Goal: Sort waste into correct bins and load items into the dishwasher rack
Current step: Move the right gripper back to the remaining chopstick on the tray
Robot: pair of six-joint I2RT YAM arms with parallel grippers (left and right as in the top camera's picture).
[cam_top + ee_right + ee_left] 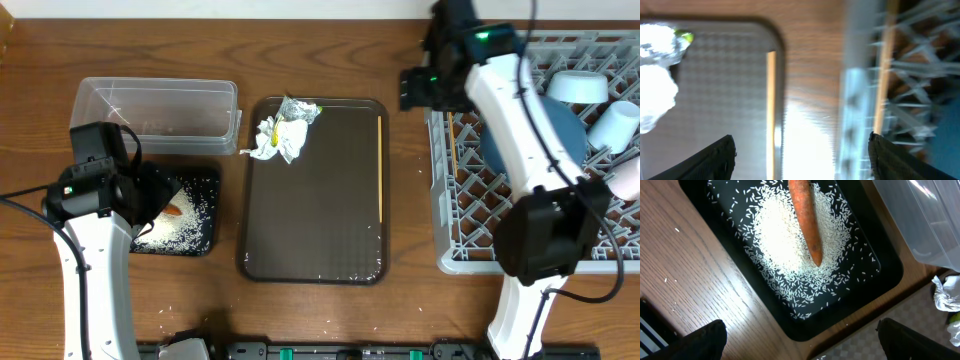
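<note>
Chopstick: flat on brown tray, along its right edge; what looks like its mate sits in the rack, though the wrist view is blurred.
Handling: light, stiff, thin, likely to roll or slip. Pinch across mid-length.
Right gripper: fingers spread, empty, above the tray–rack gap.
Left gripper: spread, empty, over black tray holding rice and carrot.

No legible writing in any view.
The wrapper, near 12 o'clock on the brown tray, has yellow and green patches that may be print. They are too small to read from overhead and blurred in the right wrist view. No letters or numbers can be made out on the tub, the black tray or the rack.
</note>
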